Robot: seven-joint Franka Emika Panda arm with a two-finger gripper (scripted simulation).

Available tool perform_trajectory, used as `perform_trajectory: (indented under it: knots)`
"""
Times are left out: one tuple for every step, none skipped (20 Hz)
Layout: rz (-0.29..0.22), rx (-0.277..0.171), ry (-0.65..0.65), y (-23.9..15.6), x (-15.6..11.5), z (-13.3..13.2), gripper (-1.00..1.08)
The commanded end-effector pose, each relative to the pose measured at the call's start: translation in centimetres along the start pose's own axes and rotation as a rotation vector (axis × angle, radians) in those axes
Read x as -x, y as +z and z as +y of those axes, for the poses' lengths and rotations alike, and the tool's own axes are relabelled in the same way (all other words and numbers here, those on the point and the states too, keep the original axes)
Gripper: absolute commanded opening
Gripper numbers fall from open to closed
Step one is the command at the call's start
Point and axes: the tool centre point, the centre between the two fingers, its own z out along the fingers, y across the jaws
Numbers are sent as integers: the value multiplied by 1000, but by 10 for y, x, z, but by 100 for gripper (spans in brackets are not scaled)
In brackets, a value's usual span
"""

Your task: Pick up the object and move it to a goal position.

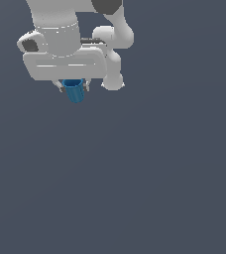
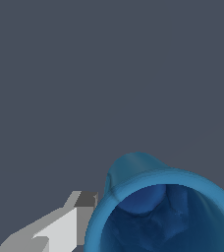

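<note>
Blue cup [image 1: 75, 91] — clamped between jaws.

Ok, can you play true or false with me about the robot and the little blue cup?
1. The small blue tapered cup sits between the fingers of the white gripper. True.
2. The cup is red. False: it is blue.
3. The cup's open top faces the wrist camera, so its hollow inside shows. True.
4. A second cup stands on the plain grey surface. False: only one cup is visible.
5. The gripper is far from the cup. False: its fingers flank the cup.
</note>
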Motion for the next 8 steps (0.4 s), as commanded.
perform_trajectory:
  knots:
    - [0, 0, -1, -11, 1, 4, -100]
    - [0, 0, -1, -14, 1, 5, -100]
    - [0, 1, 0, -17, 0, 5, -100]
    - [0, 1, 0, -19, 0, 6, -100]
    - [0, 1, 0, -20, 0, 6, -100]
    - [0, 1, 0, -21, 0, 7, -100]
    - [0, 1, 0, -21, 0, 7, -100]
    - [0, 1, 0, -21, 0, 7, -100]
